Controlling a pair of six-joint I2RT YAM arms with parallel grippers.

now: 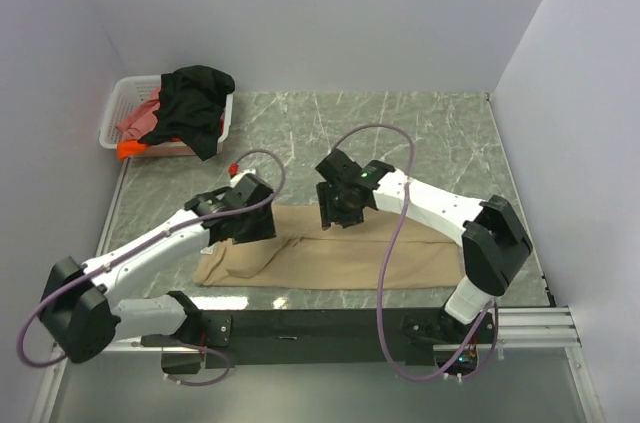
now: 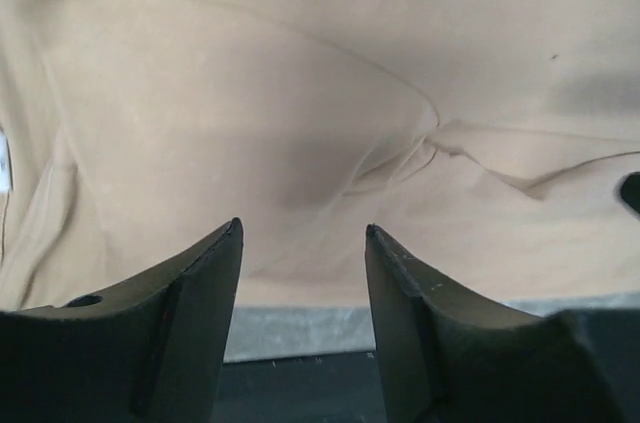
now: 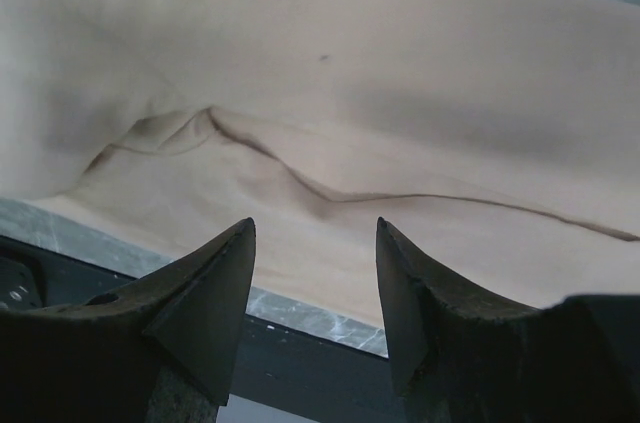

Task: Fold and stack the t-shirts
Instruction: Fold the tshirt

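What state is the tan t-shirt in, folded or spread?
Partly folded: the tan t-shirt lies as a long narrow band on the table, and both wrist views show an overlapping layer edge.

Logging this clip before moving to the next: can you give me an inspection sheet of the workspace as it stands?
Surface: grey-green marble table.
Job's things: tan shirt lying flat and creased near the front edge; black shirt draped over the basket; pink-red shirt and orange shirt in it.
Clutter: white basket at the far left corner; otherwise nothing seen.
Tools: left tool and right tool both open, holding nothing, over the tan shirt.
Cables: purple cables loop from each arm; one crosses over the tan shirt in the top view.
Surroundings: plain white walls.
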